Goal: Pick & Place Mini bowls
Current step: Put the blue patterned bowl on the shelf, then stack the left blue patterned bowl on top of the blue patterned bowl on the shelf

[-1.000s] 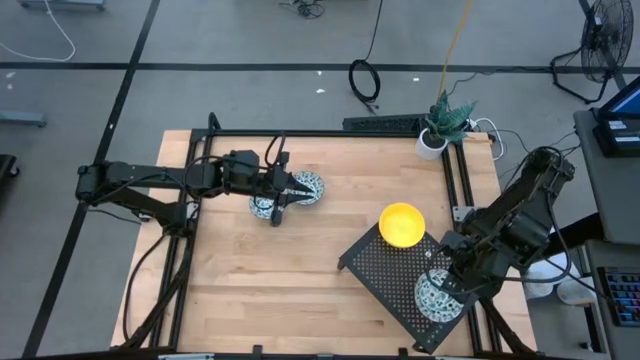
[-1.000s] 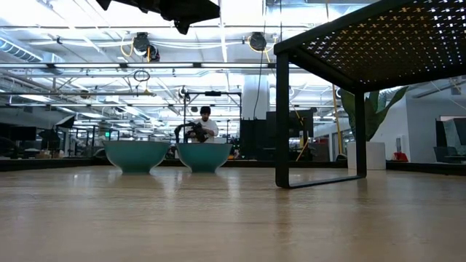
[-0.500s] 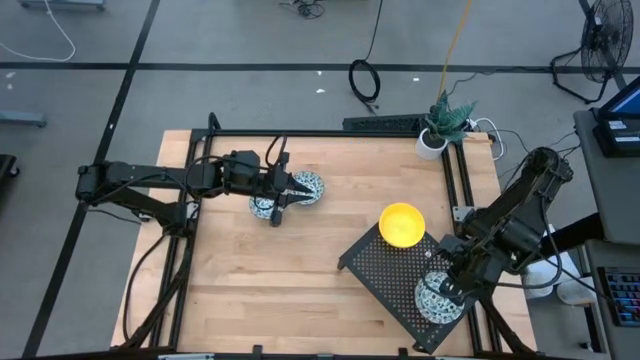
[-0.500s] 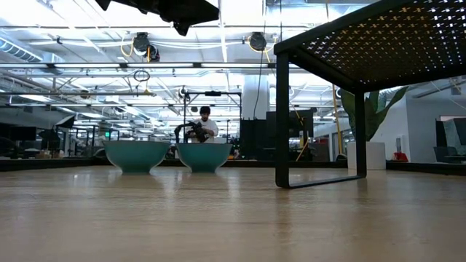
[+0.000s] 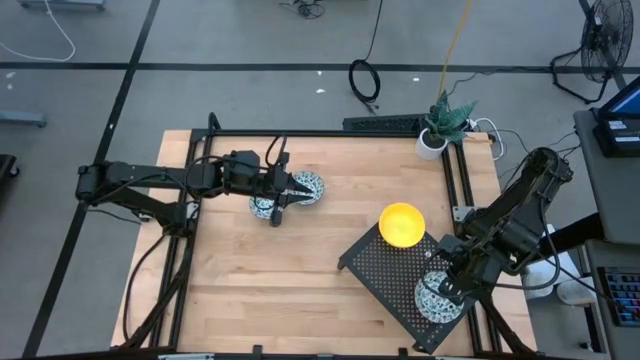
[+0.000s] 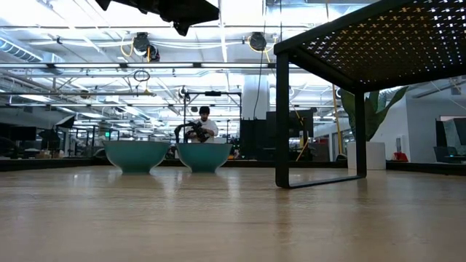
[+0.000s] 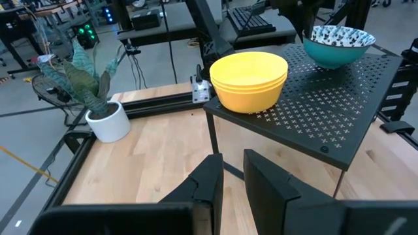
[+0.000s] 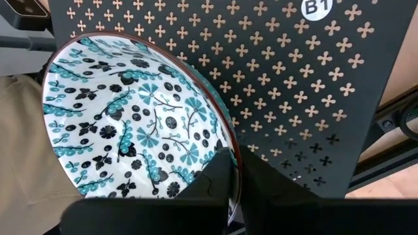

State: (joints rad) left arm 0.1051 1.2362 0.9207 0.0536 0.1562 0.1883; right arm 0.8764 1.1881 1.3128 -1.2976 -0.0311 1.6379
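One patterned bowl (image 8: 130, 124) on rack (image 5: 395, 275) — pinched | right end effector (image 8: 232, 179) shut on rim

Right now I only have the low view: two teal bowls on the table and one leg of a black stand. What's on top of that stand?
Observer: A stack of yellow bowls sits on the perforated stand.
Operator: Anything else up there?
Observer: One blue-and-white patterned bowl, near the stand's other end, apart from the stack.
Operator: And where's the right gripper?
Observer: The right gripper is shut on the rim of that patterned bowl.
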